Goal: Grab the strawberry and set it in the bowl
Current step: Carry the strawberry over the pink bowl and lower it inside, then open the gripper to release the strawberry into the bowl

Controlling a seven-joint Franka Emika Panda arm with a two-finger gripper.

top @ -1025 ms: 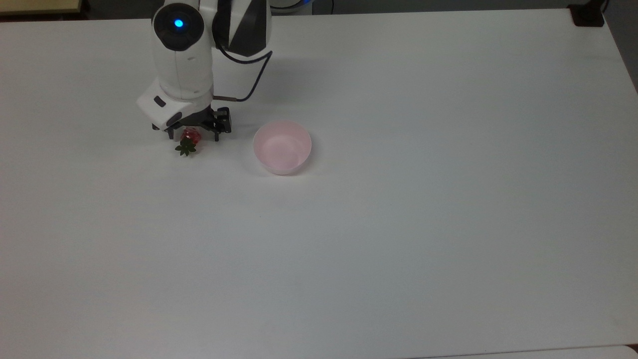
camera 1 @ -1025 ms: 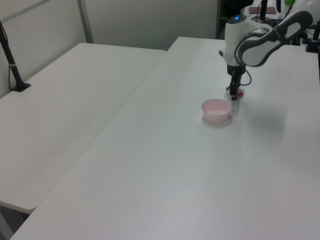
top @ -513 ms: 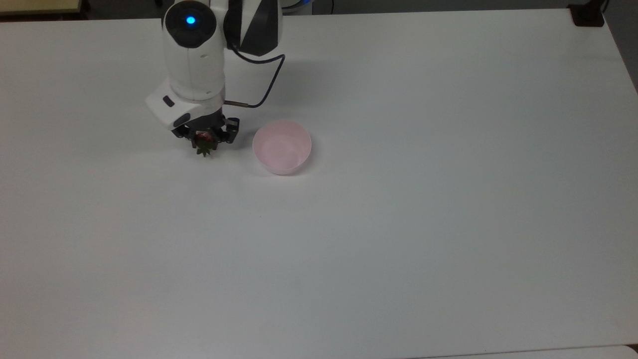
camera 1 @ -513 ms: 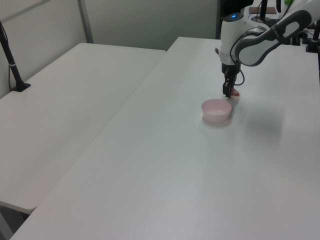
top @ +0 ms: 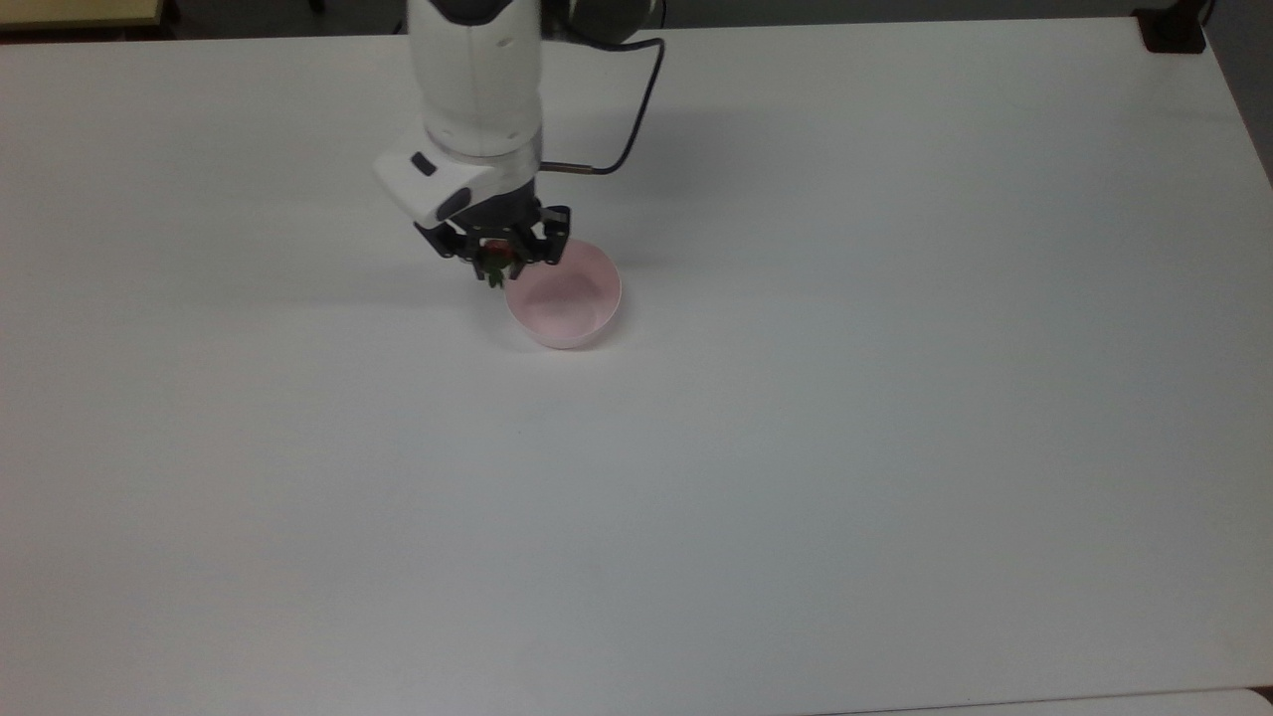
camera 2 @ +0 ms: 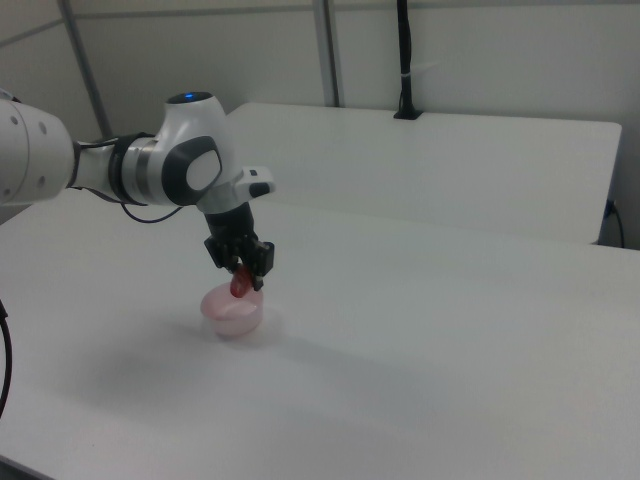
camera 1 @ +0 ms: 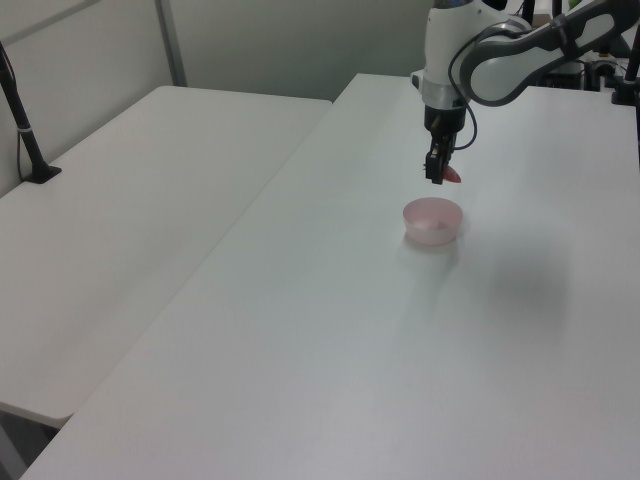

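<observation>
Red strawberry (top: 494, 261) sits pinched in my pincer (top: 494, 257) in the top view, green cap pointing down-frame, right at the top view's left rim of the pink bowl (top: 564, 295). White counter (top: 796, 447) underneath.

Left view: pincer (camera 1: 437, 172) hangs above the bowl (camera 1: 433, 220), berry (camera 1: 453, 176) poking out on the left view's right, well clear of the counter.

Right view: berry (camera 2: 239, 284) dangles from the pincer (camera 2: 240, 268) just above the bowl (camera 2: 233, 311), approx over its rim.
</observation>
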